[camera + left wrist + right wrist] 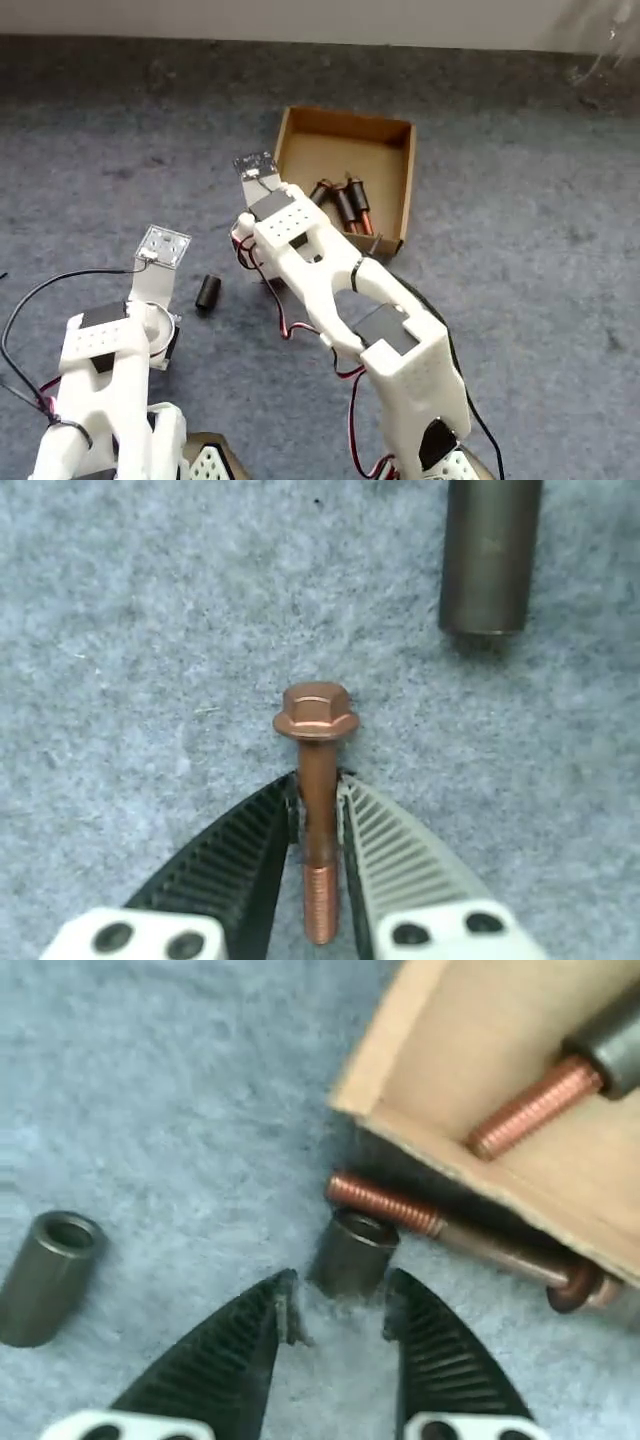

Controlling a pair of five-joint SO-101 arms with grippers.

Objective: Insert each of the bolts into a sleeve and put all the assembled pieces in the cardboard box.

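Left gripper [318,785] is pressed together on the shank of a copper-coloured bolt [316,720]. One black finger and one pale finger sit on opposite sides of the shank, just behind the flanged hex head. The threaded end projects back between the fingers toward the wrist. The held bolt hangs over grey carpet [120,630]. A dark sleeve [490,555] lies on the carpet near the bolt head, apart from it. Right gripper [340,1295] is spread, its two black fingertips on either side of an upright sleeve [355,1250] that stands on the carpet with its bore facing up. A gap shows between each fingertip and this sleeve. A loose bolt [480,1245] lies on the carpet along the outer wall of the cardboard box [440,1030]. Its threaded end is next to the upright sleeve's rim; whether the two touch cannot be told. A second sleeve [50,1275] lies tilted on the carpet, well apart from the upright one. Inside the box, an assembled piece [540,1100] shows its thread protruding from a sleeve. In the high view the box stands open beyond the right arm [350,290], with several assembled pieces [345,205] side by side on its floor. The dark sleeve lies on the carpet between the two arms, just beside the left arm [110,360].
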